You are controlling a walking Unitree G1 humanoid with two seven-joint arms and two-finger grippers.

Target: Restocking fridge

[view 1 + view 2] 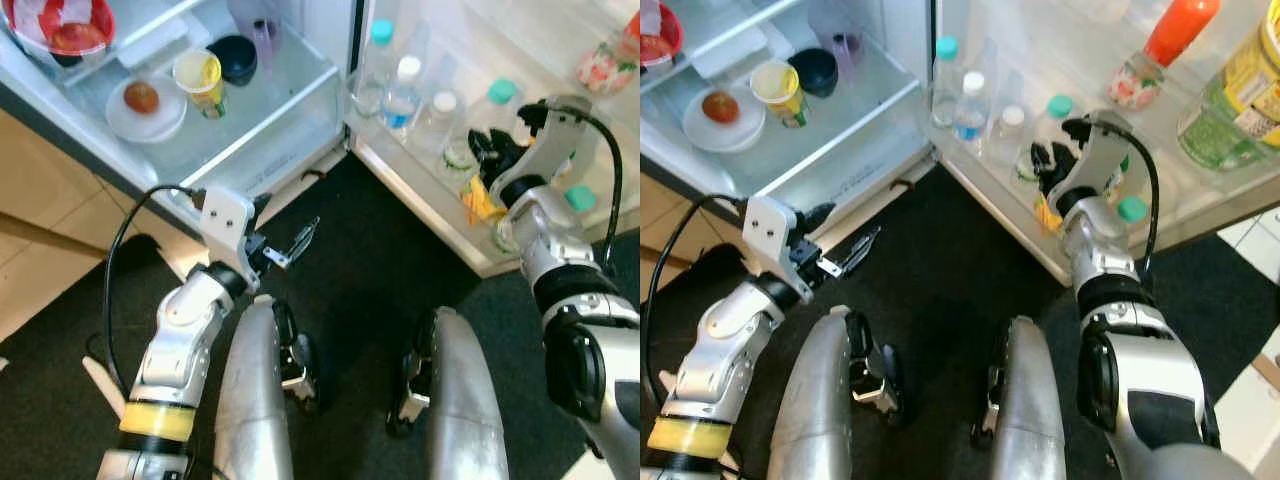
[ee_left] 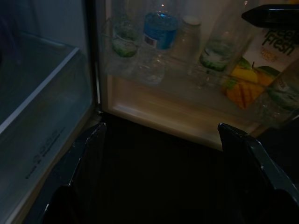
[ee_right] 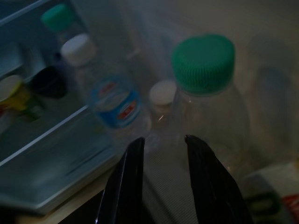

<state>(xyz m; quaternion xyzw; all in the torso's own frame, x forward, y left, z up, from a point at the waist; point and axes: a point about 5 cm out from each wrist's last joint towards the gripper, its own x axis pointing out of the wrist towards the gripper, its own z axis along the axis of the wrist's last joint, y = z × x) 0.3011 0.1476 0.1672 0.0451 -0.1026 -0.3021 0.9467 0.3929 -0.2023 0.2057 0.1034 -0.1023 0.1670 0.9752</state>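
We find the right gripper (image 1: 492, 152) at the door shelf (image 1: 420, 195), fingers parted, holding nothing, beside a green-capped bottle (image 3: 208, 93). We judge it light, smooth, slippery: grasp mid-body. Left gripper (image 1: 300, 240) spread, empty.

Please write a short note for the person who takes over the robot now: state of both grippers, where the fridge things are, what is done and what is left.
Left gripper: open, empty, low in front of the open fridge.
Right gripper: at the door shelf, fingers slightly apart beside the green-capped bottle, holding nothing that can be seen.
Door shelf holds water bottles and a juice carton. Fridge shelf holds a plate with fruit, a yellow cup and a dark bowl.
Done: these items are stocked. Left: cannot tell from here.
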